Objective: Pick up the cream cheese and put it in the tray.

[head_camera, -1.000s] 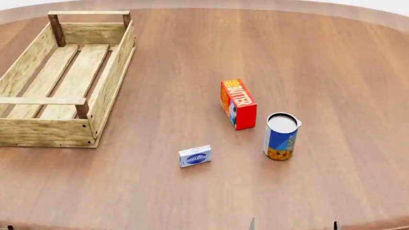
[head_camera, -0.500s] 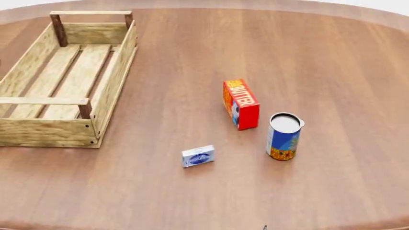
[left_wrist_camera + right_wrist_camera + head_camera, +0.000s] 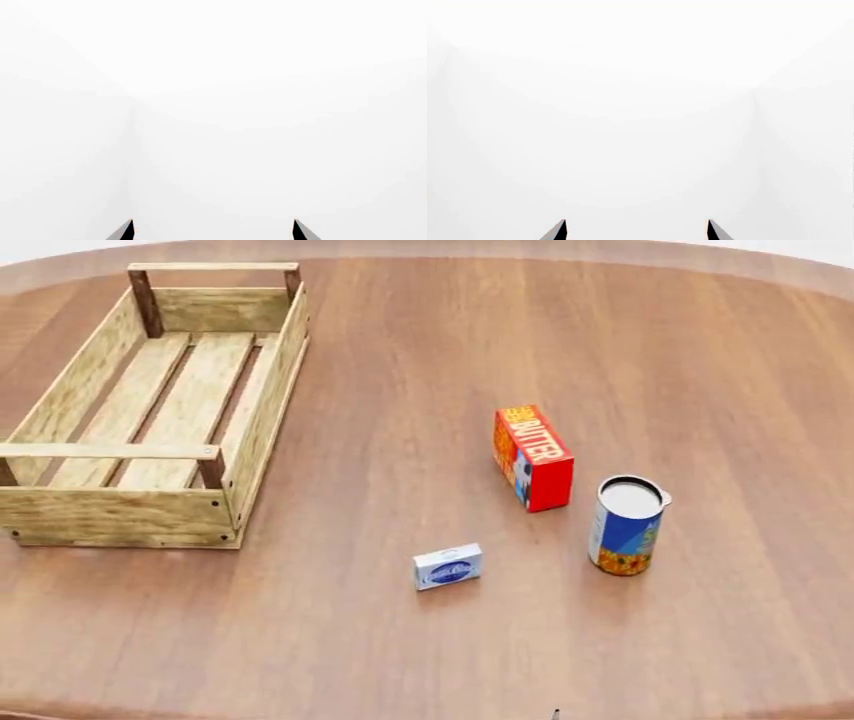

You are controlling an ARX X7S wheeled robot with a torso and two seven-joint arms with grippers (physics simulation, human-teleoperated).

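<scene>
Here, round wooden table [image 3: 441, 360]. Tray [image 3: 80, 505] at far left, holding nothing. Butter box [image 3: 534, 458], can [image 3: 626, 525] right of centre. Cream cheese [image 3: 447, 567] flat on table, near edge. Left gripper [image 3: 212, 231] and right gripper [image 3: 636, 231]: tips spread apart, holding nothing, facing blank white.

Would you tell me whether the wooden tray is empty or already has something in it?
Empty. In the head view the tray shows only its bare slats, and the cream cheese lies on the table outside it.
</scene>
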